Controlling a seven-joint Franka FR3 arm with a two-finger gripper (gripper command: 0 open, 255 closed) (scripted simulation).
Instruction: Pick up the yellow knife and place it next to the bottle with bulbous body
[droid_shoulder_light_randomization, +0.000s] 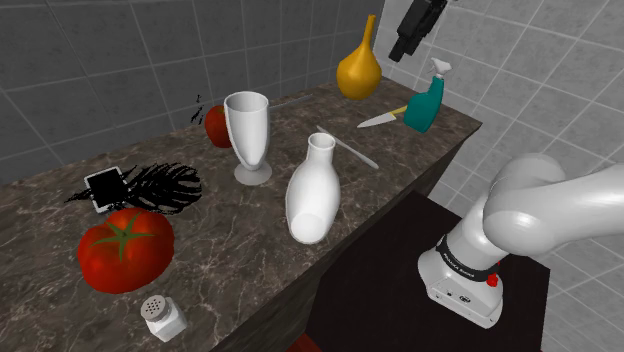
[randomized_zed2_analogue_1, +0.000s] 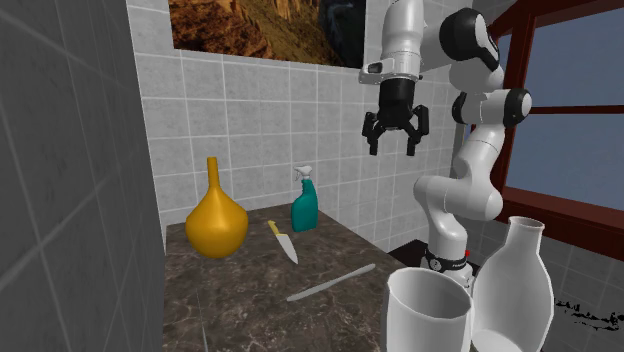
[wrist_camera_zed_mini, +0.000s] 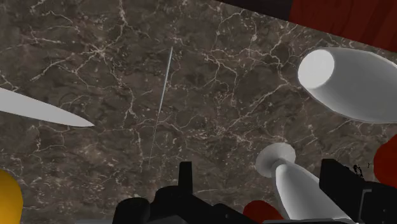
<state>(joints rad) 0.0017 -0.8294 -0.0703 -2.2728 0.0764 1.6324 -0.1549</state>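
The knife (droid_shoulder_light_randomization: 384, 118), with a pale blade and a yellow handle, lies flat on the dark marble counter (droid_shoulder_light_randomization: 210, 225), between the amber bulbous bottle (droid_shoulder_light_randomization: 358, 70) and a teal spray bottle (droid_shoulder_light_randomization: 427, 103). In the second exterior view the knife (randomized_zed2_analogue_1: 284, 243) rests just right of the amber bottle (randomized_zed2_analogue_1: 215, 222). My gripper (randomized_zed2_analogue_1: 392, 148) hangs high above the counter, open and empty, well clear of the knife. It enters the shoulder view at the top (droid_shoulder_light_randomization: 400, 50). In the wrist view my gripper (wrist_camera_zed_mini: 259, 172) looks down on the counter; the knife's blade tip (wrist_camera_zed_mini: 48, 110) lies off to one side.
A thin grey blade (droid_shoulder_light_randomization: 349, 149) lies mid-counter. A white vase (droid_shoulder_light_randomization: 313, 190) and a white goblet (droid_shoulder_light_randomization: 248, 135) stand nearer the stand. A big tomato (droid_shoulder_light_randomization: 125, 248), a small red fruit (droid_shoulder_light_randomization: 217, 126), a shaker (droid_shoulder_light_randomization: 163, 317) and a black feathery object (droid_shoulder_light_randomization: 150, 185) sit further along. Tiled walls back the counter.
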